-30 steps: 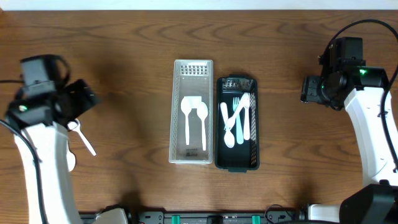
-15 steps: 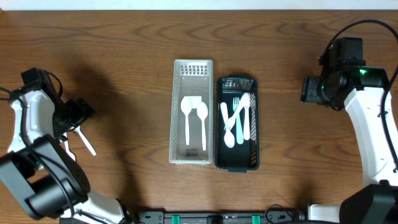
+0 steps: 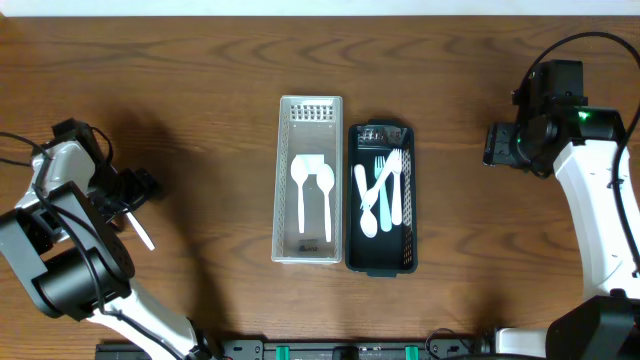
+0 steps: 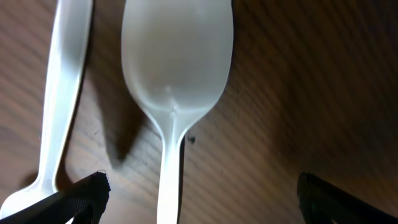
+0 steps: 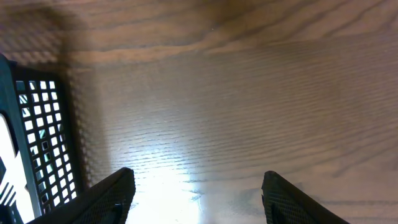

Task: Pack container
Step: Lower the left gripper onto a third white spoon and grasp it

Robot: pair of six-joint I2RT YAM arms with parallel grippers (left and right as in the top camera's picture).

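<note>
Containers, two in number, stand close side by side at the centre of the wooden table (image 3: 200,80): a pale grey tray (image 3: 310,248) on the left arm's side and a black mesh basket (image 3: 378,260) on the right arm's side. The tray holds two white spoons (image 3: 301,172), lying parallel with their bowls toward the far end. The basket holds a heap of white and light teal cutlery (image 3: 368,205), in which one spoon and two sets of fork tines can be made out. The pieces overlap, so their full number cannot be told. Two more white utensils lie loose on the wood, well apart from both containers, at the table's left side. The left wrist view shows them as a loose spoon (image 4: 177,56), bowl up, and just beside it a second utensil (image 4: 65,81) whose kind is unclear. The left gripper (image 4: 202,193) is low over these two pieces, its fingers spread wide. The loose spoon's handle runs between them, and neither fingertip touches it. The right gripper (image 5: 199,199) hangs above bare wood beside the basket's mesh wall, its fingers parted and with nothing between them.
</note>
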